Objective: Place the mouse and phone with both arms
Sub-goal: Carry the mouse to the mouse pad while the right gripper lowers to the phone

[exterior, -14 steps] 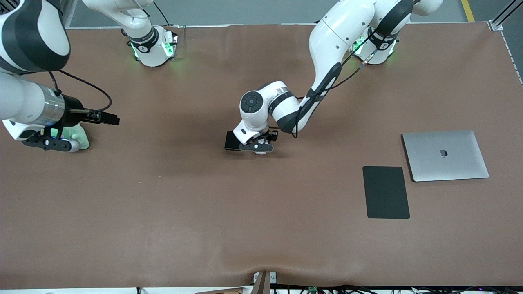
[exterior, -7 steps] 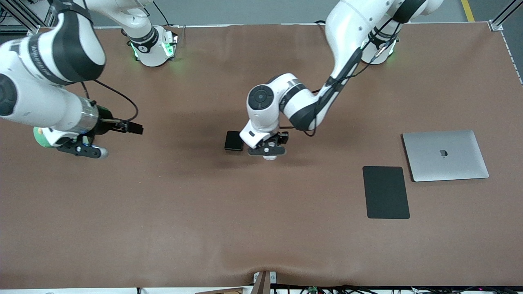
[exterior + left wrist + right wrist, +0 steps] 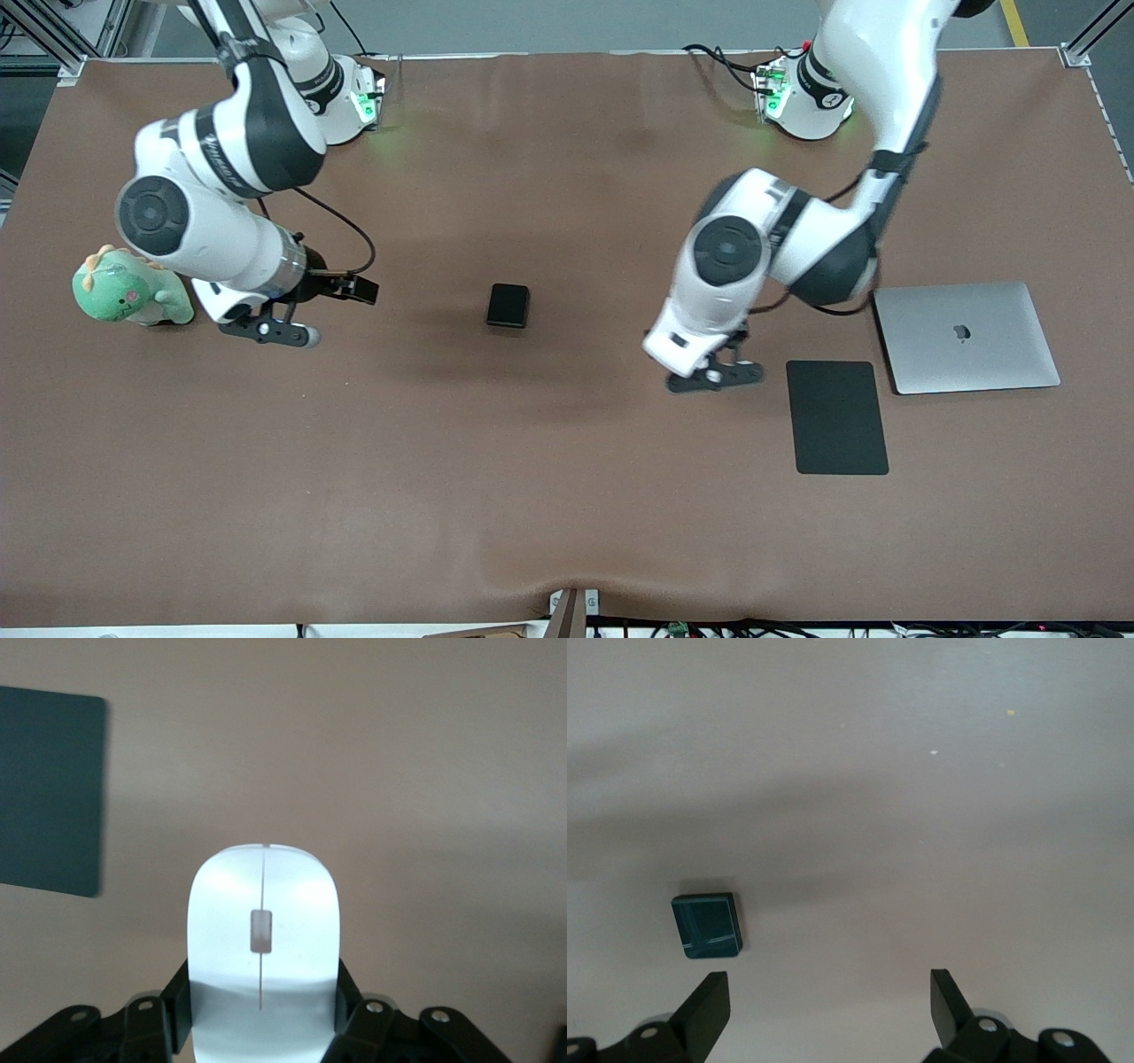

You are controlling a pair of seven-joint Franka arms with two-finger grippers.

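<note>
1. nearest the front camera, the large flat black rectangular mat [image 3: 836, 416] is laid on the brown table [image 3: 443, 496]; being just beside the laptop, it is judged to be the spot meant for the mouse.

2. a little farther from the camera, the left gripper [image 3: 714, 377] is held over bare table just beside the mat's edge. its fingers are clamped on the small white oval mouse with a grey centre line [image 3: 263, 943], gripped at its two sides so that it stays level with its top up, which suits a flat set-down.

3. the closed silver laptop [image 3: 966, 337] lies beside the mat, toward the left arm's end of the table.

4. farther on, at mid-table, the small black rounded-corner phone [image 3: 508, 305] lies flat and untouched, well apart from both grippers.

5. the right gripper [image 3: 266, 330] is held with its fingers spread wide and nothing between them, over the table between the phone and a green plush toy [image 3: 128, 291]. the phone is seen ahead of it in the right wrist view, so an approach for a grasp is judged likely.
</note>
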